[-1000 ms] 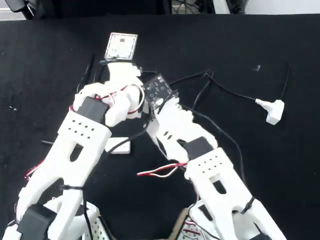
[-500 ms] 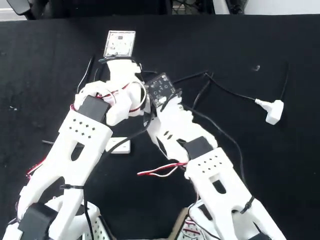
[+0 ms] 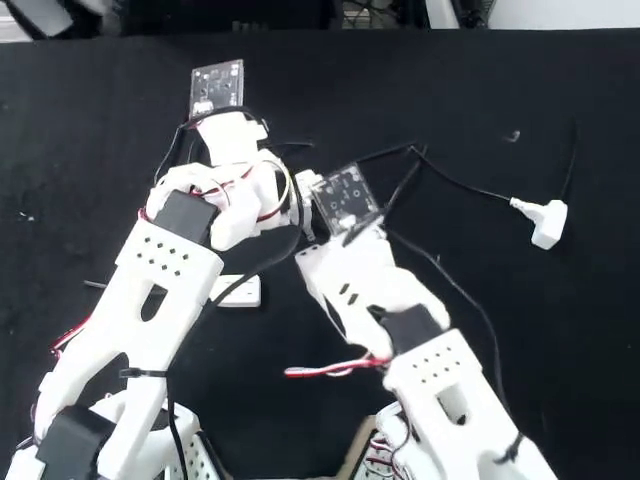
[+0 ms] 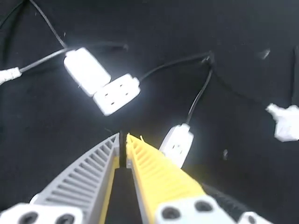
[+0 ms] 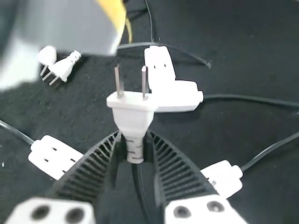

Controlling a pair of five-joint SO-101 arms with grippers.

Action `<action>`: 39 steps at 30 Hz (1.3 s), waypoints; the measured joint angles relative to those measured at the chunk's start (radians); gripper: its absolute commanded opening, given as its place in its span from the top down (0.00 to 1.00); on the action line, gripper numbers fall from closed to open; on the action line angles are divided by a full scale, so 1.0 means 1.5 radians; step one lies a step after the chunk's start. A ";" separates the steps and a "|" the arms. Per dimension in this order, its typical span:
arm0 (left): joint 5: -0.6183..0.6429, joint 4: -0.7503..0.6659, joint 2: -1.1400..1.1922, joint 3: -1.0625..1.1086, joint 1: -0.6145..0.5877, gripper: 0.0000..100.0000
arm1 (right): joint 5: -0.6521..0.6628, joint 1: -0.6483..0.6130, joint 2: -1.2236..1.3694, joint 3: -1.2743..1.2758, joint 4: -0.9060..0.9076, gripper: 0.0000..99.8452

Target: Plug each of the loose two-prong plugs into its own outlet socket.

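The two-prong plug (image 5: 131, 109) is sitting in the right gripper (image 5: 134, 142). Its fingers are clamping the ribbed neck just behind the plug's body, so the two flat prongs are pointing straight out past the fingertips. The plug is looking like light, hard moulded plastic with stiff metal blades. The smooth body is likely to twist in the grip if the push goes off-axis, and the thin cord trailing back between the fingers could be tugging it sideways. A hold farther forward, on the broad flanks of the body, would probably be taking the insertion force better than the narrow neck.

Just beyond the prong tips an outlet socket (image 5: 159, 65) is lying with its slotted face showing, touching another socket whose cord is running off to one side. A third socket (image 5: 51, 154) is lying beside one finger and a fourth socket (image 5: 224, 177) beside the other. A loose plug (image 5: 60, 65) is resting ahead and off to the side.

The left gripper (image 4: 122, 139) is holding its grey and yellow fingers together, with only a dark sliver between them. Whether anything thin is caught there I cannot tell. A cord-end socket (image 4: 177, 144) is lying just beside the yellow finger.

On the black table (image 3: 100, 100), a far plug (image 3: 548, 222) is lying well apart from both arms.
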 measured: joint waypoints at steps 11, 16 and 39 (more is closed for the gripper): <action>-0.063 0.053 -0.271 0.113 -0.077 0.97 | 0.018 -0.052 -0.039 0.027 -0.008 0.99; -0.141 -0.065 -0.443 0.319 0.018 0.97 | 0.018 -0.063 0.003 0.027 -0.023 0.99; -0.433 -0.206 -0.851 0.724 0.009 0.97 | 0.086 -0.117 0.048 0.021 -0.020 0.99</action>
